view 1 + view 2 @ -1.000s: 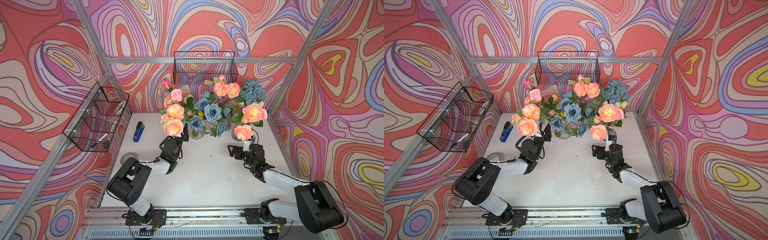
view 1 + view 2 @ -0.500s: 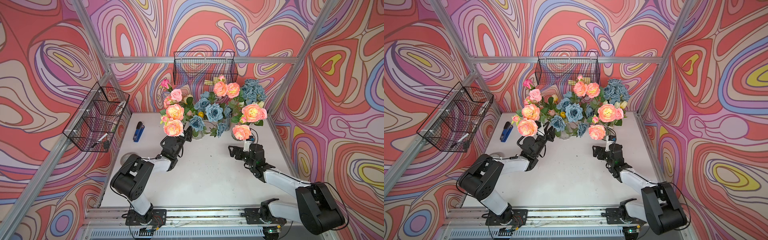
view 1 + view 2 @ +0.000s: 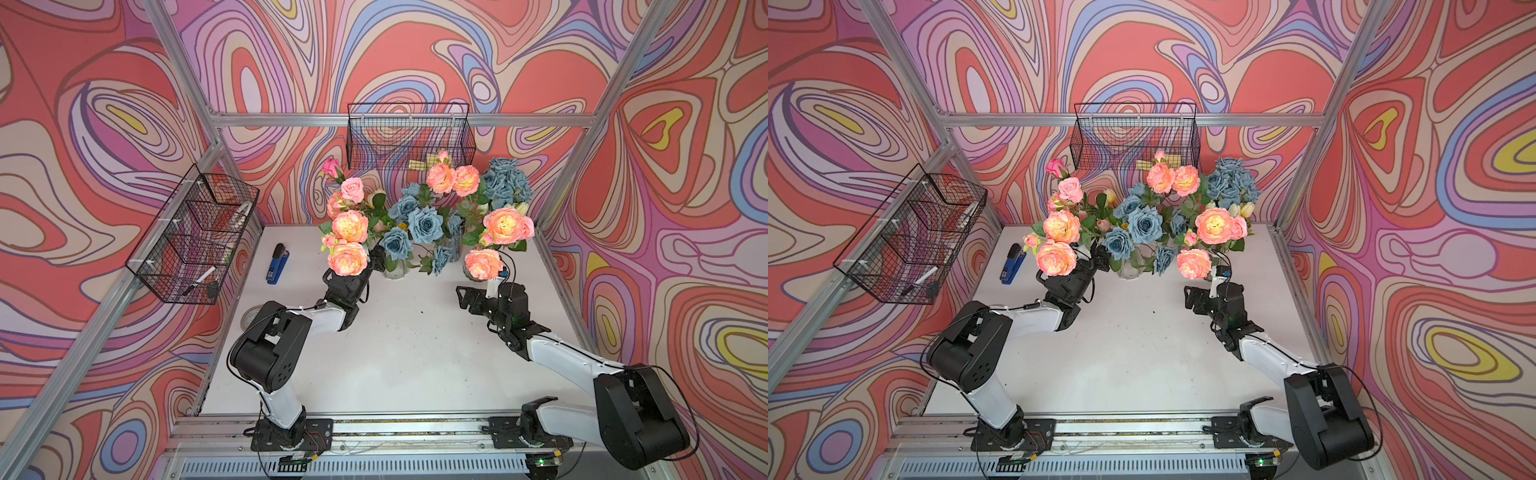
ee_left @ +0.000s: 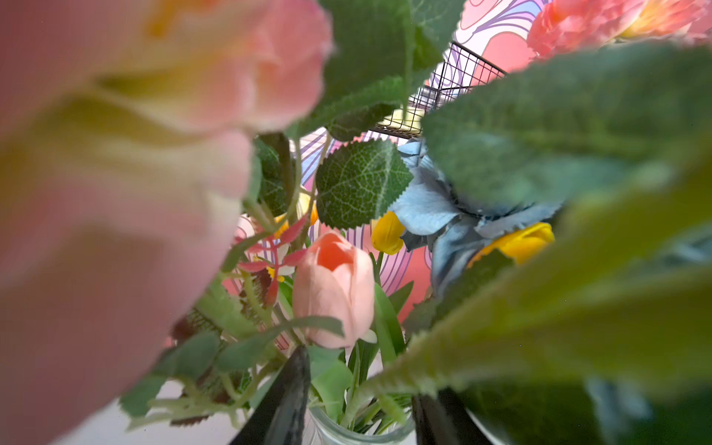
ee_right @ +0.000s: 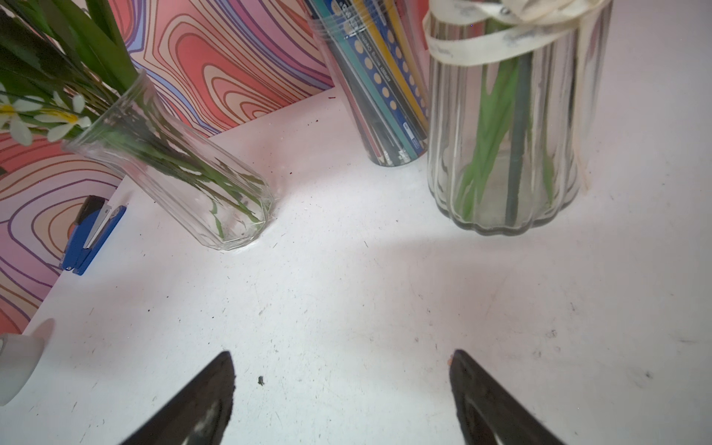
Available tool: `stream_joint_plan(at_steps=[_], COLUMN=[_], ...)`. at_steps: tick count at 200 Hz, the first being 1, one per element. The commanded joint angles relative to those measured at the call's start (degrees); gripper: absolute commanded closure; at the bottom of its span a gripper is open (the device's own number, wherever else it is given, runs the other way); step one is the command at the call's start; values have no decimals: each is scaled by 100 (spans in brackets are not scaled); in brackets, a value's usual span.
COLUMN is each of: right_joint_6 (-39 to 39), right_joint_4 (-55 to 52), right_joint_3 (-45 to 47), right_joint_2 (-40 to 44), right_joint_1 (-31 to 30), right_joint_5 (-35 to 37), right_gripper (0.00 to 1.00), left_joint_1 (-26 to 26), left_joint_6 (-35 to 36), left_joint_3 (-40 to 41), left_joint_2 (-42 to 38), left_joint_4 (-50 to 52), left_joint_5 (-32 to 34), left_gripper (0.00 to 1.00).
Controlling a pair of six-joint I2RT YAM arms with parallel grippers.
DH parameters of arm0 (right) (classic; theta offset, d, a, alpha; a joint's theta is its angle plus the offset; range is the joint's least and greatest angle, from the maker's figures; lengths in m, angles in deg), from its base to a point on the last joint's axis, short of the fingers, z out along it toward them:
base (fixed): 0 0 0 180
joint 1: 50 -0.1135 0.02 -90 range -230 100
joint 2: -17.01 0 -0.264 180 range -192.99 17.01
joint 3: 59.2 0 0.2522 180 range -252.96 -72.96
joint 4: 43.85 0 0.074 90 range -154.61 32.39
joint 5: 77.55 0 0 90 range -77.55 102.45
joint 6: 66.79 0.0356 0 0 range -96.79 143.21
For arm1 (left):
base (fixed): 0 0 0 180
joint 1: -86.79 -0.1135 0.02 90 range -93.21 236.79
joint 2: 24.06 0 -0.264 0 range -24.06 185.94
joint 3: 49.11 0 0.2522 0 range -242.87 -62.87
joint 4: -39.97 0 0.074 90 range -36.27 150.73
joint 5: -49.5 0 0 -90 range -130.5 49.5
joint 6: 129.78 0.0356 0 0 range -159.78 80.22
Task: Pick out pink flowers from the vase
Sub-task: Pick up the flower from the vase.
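left gripper (image 4: 360, 389): jaws part-way apart, astride green stems at the mouth of a clear vase (image 4: 346, 431) (whether they pinch a stem cannot be told).
right gripper (image 5: 342, 354): jaws wide with nothing between them, above the bare white table (image 5: 346, 293), near a ribbed glass vase (image 5: 504, 154).
pink flowers (image 3: 350, 226): upright in bunches at the table's back, one above each gripper, with blue roses (image 3: 424, 224) between.
blue stapler (image 3: 277, 264): on the table, near the left bunch.
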Motion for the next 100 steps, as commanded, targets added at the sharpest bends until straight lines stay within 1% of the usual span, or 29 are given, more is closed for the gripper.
stream_joint_plan(at_steps=[1,23,35,43,75,100], right_joint_6=[-65,-95,-101,-101,-122,-182], right_joint_4=[-102,-113,-103,-102,-104,-139], right_joint_3=[-135,-185,-199,-209,-176,-143], right_joint_2=[-43,-75,-86,-87,-15,74], right_joint_1=[-41,-42,-46,-44,-42,-43], right_joint_5=[86,89,88,85,90,119], right_gripper=[12,11,11,11,11,11], left_joint_1=[-45,-56,-59,-66,-84,-91], left_joint_6=[-8,22,36,29,9,34], left_joint_3=[-92,-68,-55,-42,-7,-9], left_joint_2=[22,-44,-70,-80,-124,-206], left_joint_4=[-388,-380,-382,-378,-372,-372], left_joint_5=[-77,-168,-221,-207,-162,-222], left_gripper=[58,63,72,76,76,81])
